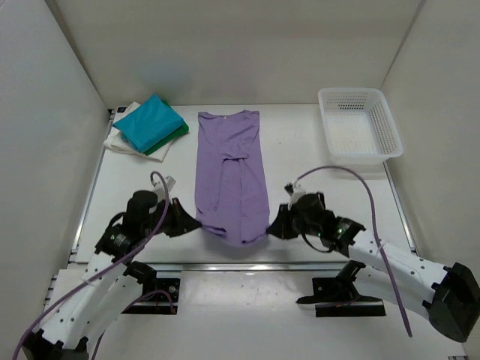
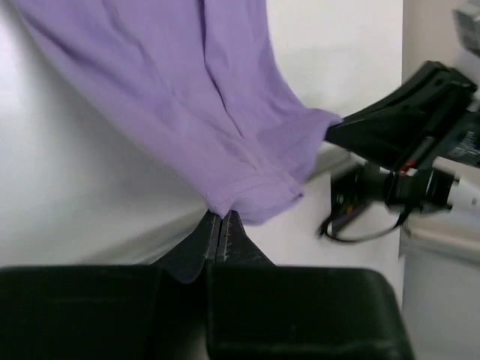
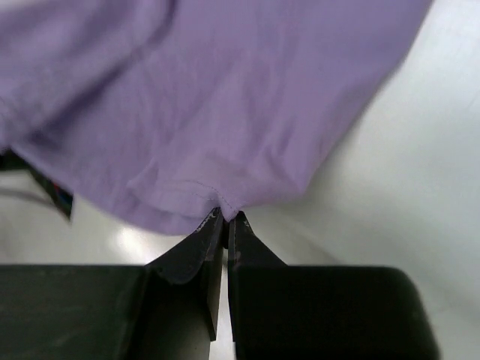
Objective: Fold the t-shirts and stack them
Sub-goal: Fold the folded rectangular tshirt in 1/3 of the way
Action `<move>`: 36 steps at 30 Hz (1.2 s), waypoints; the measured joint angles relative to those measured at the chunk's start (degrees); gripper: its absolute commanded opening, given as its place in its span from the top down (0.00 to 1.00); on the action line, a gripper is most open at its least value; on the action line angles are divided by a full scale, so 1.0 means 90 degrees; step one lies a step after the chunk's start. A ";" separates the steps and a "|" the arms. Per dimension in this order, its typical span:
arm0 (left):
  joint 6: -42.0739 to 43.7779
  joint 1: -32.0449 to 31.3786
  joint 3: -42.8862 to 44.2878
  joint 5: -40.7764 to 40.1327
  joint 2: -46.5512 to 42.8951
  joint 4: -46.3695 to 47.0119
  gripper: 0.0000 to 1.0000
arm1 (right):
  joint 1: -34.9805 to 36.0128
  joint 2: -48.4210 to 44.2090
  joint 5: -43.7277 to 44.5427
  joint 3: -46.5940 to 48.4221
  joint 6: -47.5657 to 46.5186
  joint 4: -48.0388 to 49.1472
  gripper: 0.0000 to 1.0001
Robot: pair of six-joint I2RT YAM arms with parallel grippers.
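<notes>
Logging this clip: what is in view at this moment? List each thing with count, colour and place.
lavender t-shirt: one, lavender-purple, middle of the table, lying lengthwise with the sleeves folded in
teal folded shirt: one, teal, top of the pile at the far left
dark green folded shirt: one, dark green, under the teal one
white folded shirt: one, white, bottom of that pile
lattice basket: one, white plastic, far right
table: one, white, between pale walls
cables: two, purple, one looping along each arm
left pincer: one, black, shut on the lavender shirt's near hem, left corner
right pincer: one, black, shut on the same hem, right corner
</notes>
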 measured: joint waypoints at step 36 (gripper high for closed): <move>0.0848 0.1273 0.1775 -0.1707 0.4505 0.2909 0.34 | -0.2858 0.4714 -0.1190 0.3436 -0.1763 0.1200 0.58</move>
